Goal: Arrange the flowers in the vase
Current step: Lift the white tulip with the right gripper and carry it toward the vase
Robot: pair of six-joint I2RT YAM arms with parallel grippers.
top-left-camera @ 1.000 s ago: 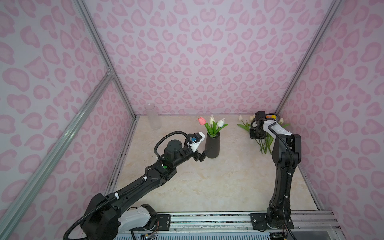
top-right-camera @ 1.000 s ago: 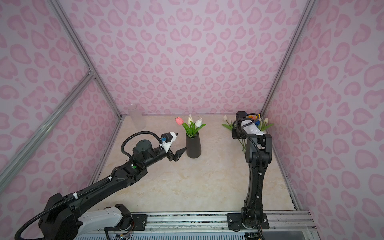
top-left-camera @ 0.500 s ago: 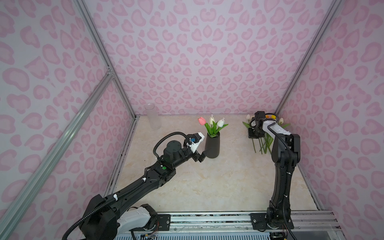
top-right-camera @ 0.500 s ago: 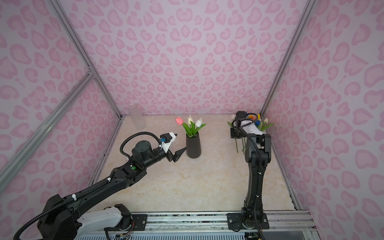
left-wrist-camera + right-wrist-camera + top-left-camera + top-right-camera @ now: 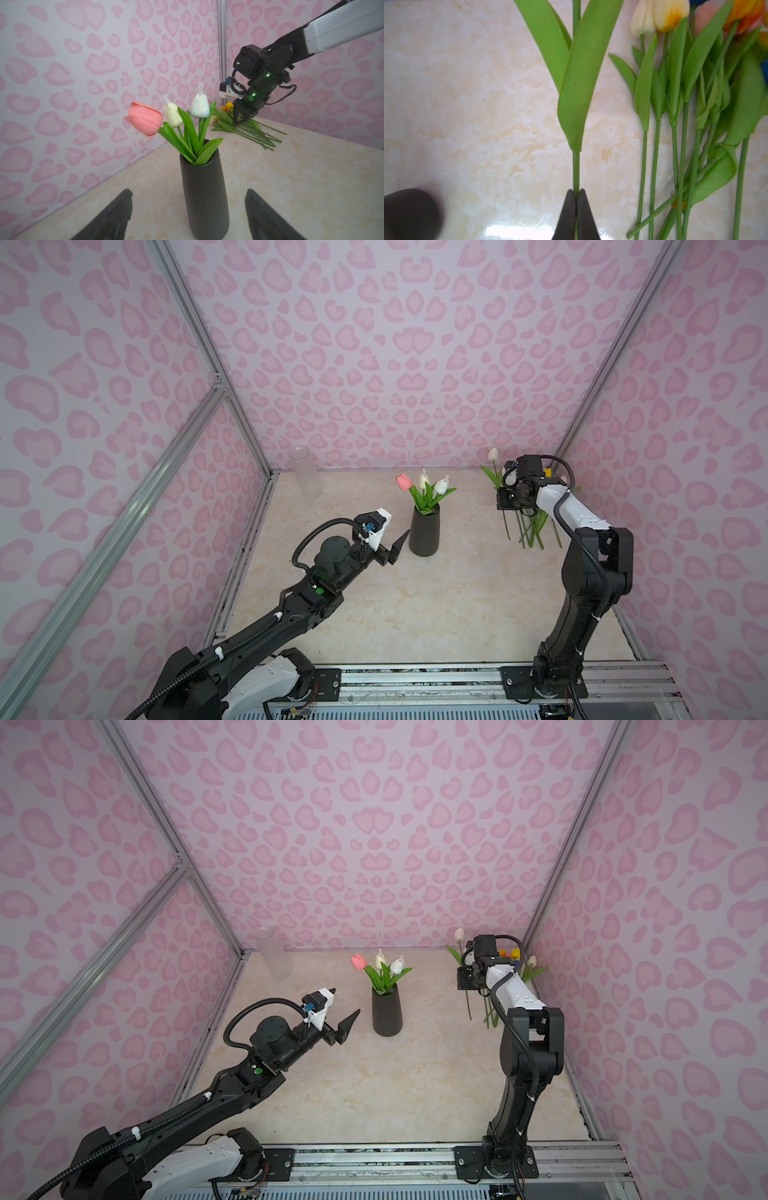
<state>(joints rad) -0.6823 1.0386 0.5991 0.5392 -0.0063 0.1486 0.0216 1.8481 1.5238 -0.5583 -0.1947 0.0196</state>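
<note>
right gripper | clamped on white-headed green-stemmed artificial tulip, right of black tapered matte vase, for transfer | left gripper | held apart beside vase, likely for steadying

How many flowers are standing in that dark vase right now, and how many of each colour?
Pink flower: 1
Cream flower: 1
White flower: 1
Total in the dark vase: 3
</note>
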